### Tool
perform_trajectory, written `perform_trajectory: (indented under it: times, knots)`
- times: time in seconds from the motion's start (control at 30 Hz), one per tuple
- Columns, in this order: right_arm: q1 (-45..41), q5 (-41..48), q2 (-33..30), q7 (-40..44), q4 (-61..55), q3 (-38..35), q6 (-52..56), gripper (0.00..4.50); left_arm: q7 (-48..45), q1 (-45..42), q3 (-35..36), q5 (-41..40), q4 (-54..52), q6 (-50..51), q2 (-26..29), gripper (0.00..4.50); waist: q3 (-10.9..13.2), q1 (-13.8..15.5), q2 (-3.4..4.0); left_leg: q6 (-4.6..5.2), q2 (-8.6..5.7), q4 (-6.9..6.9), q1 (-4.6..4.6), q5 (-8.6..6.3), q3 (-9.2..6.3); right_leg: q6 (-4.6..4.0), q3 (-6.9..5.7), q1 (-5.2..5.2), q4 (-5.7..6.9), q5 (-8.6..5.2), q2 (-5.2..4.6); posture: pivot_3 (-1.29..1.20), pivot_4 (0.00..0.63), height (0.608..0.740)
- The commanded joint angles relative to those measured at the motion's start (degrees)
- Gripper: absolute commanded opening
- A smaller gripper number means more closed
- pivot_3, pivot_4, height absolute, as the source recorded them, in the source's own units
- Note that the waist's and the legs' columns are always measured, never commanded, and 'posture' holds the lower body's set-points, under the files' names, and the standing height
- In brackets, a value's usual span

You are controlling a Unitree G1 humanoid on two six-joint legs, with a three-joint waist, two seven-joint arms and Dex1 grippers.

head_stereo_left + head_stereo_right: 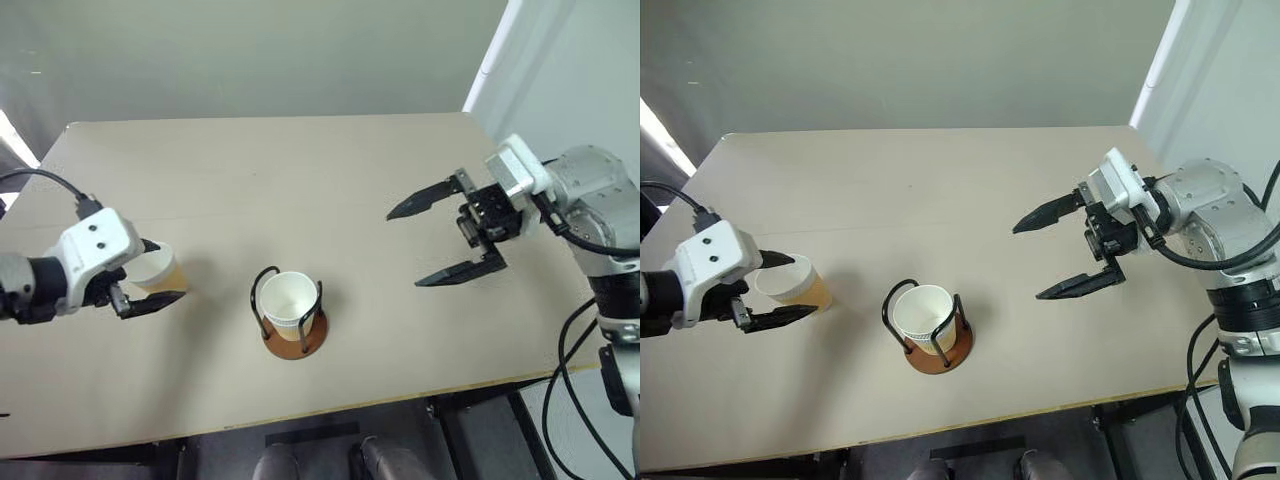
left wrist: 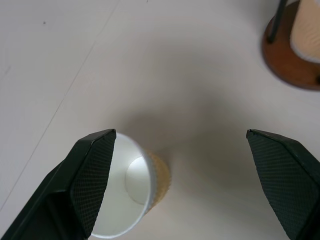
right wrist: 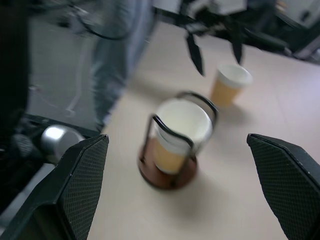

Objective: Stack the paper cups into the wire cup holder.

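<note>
A beige table holds a reddish-brown disc wire cup holder with a tan ribbed paper cup inside. At nine o'clock from it, another cup sits between the open left pincer's fingers. At two o'clock hovers the open, empty right pincer.

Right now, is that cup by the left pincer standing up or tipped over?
Standing upright. The loose paper cup rests on its base on the table, white rim facing up, between the open left pincer fingers.
</note>
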Motion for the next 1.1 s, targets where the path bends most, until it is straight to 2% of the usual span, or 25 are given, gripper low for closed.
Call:
perform_trajectory:
  times: [0.03, 0.2, 0.33, 0.43, 0.6, 0.8, 1.0, 1.1]
  knots:
    - [1.03, -1.02, -1.29, -2.05, -3.28, -3.52, 0.85, 4.49, -0.66, -2.13, -1.9, 3.06, 2.56, -2.36, 1.53, 4.5, 0.0, -0.07, 0.0, 0.06, 0.0, -0.01, 0.0, -0.03, 0.01, 0.0, 0.01, -0.02, 0.01, 0.0, 0.0, 0.0, 0.15, 0.74]
    - [2.68, -2.81, -2.07, -3.13, -4.23, -4.52, 0.64, 4.49, -1.93, -2.93, -1.8, 4.28, 4.34, -3.34, 1.36, 4.5, 0.01, -0.07, -0.03, 0.01, -0.02, 0.0, -0.01, -0.02, 0.02, 0.0, 0.01, -0.03, -0.03, 0.0, 0.0, 0.0, 0.15, 0.74]
    - [3.23, -3.09, -1.85, -3.79, -4.88, -5.19, 1.0, 4.49, -1.77, -3.43, -4.87, 6.6, 5.95, -4.65, 0.78, 4.5, 0.01, -0.07, -0.03, 0.01, -0.02, -0.01, -0.01, -0.02, 0.03, 0.0, 0.01, -0.04, -0.04, 0.0, 0.0, 0.0, 0.15, 0.74]
    - [3.76, -3.72, -1.95, -4.77, -5.29, -5.64, 1.42, 4.5, -1.06, -6.32, -10.13, 9.42, 8.77, -6.42, -0.27, 3.93, 0.01, -0.03, -0.03, 0.04, -0.02, 0.0, 0.0, -0.03, 0.01, 0.0, 0.0, -0.04, -0.03, 0.0, 0.0, 0.0, 0.15, 0.74]
    - [4.07, -4.57, -2.3, -5.17, -5.31, -5.89, 1.45, 4.5, -0.16, -13.38, -16.01, 13.73, 14.06, -9.7, -1.88, 2.15, 0.0, 0.16, -0.06, 0.32, 0.0, 0.02, 0.0, -0.19, -0.05, 0.0, 0.0, -0.06, 0.02, 0.0, -0.03, 0.0, 0.15, 0.74]
    - [4.11, -5.76, -3.0, -5.7, -4.87, -6.38, 0.96, 4.5, -5.03, -17.6, -15.16, 9.74, 11.79, -9.13, -2.03, 0.03, -0.01, 0.07, -0.07, -0.15, -0.03, 0.03, -0.02, 0.08, -0.03, 0.01, 0.01, -0.09, 0.01, -0.01, -0.03, 0.0, 0.15, 0.74]
    - [4.62, -6.8, -4.16, -6.41, -4.55, -7.69, 0.78, 4.5, -10.66, -23.65, -13.91, 5.32, 9.1, -9.18, -0.15, 0.03, -0.02, 0.16, -0.1, -0.16, -0.02, 0.02, -0.11, 0.08, -0.01, 0.02, 0.01, -0.16, -0.01, -0.02, -0.03, 0.0, 0.15, 0.74]
    - [5.0, -7.25, -5.04, -6.78, -4.5, -8.62, 0.72, 4.5, -13.5, -31.66, -15.9, 1.94, 6.22, -8.94, -1.05, 0.03, -0.02, 0.46, -0.1, -0.16, -0.02, 0.06, -0.16, 0.08, -0.03, 0.03, 0.0, -0.17, -0.02, -0.02, -0.05, 0.0, 0.15, 0.74]
